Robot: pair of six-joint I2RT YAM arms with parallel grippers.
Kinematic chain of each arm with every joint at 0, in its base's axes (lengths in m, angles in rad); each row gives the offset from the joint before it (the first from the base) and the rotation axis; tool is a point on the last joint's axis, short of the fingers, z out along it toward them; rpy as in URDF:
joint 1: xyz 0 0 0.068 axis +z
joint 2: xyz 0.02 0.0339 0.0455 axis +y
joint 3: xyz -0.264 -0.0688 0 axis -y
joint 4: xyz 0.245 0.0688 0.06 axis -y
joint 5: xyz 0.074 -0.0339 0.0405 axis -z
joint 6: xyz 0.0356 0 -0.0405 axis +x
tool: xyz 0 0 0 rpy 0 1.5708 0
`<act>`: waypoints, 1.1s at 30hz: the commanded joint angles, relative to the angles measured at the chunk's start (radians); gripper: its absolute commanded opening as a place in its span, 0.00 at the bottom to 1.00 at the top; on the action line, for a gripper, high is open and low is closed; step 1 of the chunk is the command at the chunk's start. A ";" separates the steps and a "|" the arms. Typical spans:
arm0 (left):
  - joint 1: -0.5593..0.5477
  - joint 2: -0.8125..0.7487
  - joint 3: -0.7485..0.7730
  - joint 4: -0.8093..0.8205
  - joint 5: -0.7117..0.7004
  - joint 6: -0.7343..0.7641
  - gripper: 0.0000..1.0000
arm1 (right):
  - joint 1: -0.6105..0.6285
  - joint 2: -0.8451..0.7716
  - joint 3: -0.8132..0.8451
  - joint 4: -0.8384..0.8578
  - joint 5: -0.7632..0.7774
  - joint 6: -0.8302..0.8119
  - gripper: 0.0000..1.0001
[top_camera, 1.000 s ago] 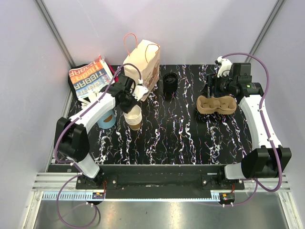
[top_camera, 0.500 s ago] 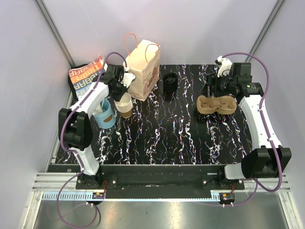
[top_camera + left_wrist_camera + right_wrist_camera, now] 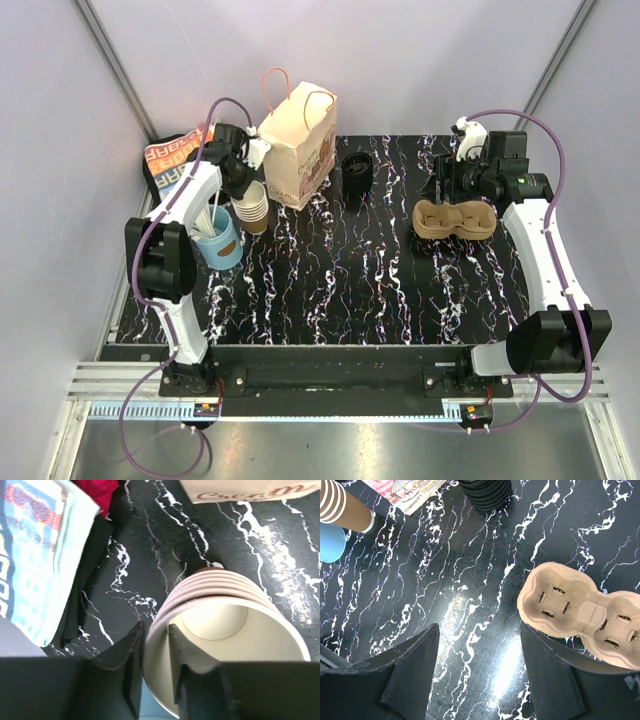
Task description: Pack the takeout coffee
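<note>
Left hand (image 3: 154,645) loosening on rim of lidless paper cup stack (image 3: 225,625), just beside kraft bag (image 3: 298,145). Black lid stack (image 3: 487,492) mid-counter (image 3: 350,290). Pulp cup tray (image 3: 580,615) at right. Right hand (image 3: 479,630) above it, fingers apart. Lidded takeout coffee not visible in any view.

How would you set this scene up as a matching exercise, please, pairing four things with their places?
Things:
1. cup tray
2. blue cup
3. stack of paper cups
4. stack of black lids

Places:
A. far right, on its own
B. rim between the left fingers
C. near left, holding white sticks
D. just right of the paper bag

Pairs: 1-A, 2-C, 3-B, 4-D
</note>
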 commanded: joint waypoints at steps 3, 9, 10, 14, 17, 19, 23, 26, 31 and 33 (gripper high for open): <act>0.018 -0.001 0.064 0.045 -0.019 -0.021 0.35 | 0.004 -0.037 0.003 0.034 -0.013 0.006 0.72; 0.038 -0.044 0.094 0.046 -0.003 -0.038 0.49 | 0.003 -0.037 0.005 0.032 -0.016 0.009 0.72; 0.045 -0.052 0.099 0.046 -0.003 -0.039 0.50 | 0.003 -0.037 0.006 0.034 -0.016 0.009 0.72; 0.064 -0.090 0.142 0.046 -0.003 -0.056 0.68 | 0.004 -0.039 0.011 0.032 -0.015 0.011 0.72; 0.086 -0.112 0.186 0.046 0.024 -0.077 0.83 | 0.006 -0.042 0.011 0.032 -0.015 0.013 0.72; 0.101 -0.121 0.222 0.046 0.043 -0.088 0.89 | 0.004 -0.042 0.011 0.032 -0.015 0.013 0.72; 0.107 -0.148 0.266 0.053 0.099 -0.090 0.93 | 0.004 -0.045 0.011 0.032 -0.015 0.014 0.73; 0.107 -0.176 0.278 0.059 0.223 -0.065 0.96 | 0.004 -0.048 0.012 0.032 -0.012 0.013 0.73; 0.060 -0.218 0.292 0.050 0.310 -0.026 0.99 | 0.004 -0.054 0.006 0.031 -0.006 0.010 0.73; 0.005 -0.239 0.285 0.043 0.307 0.010 0.99 | 0.003 -0.056 0.005 0.031 -0.004 0.009 0.73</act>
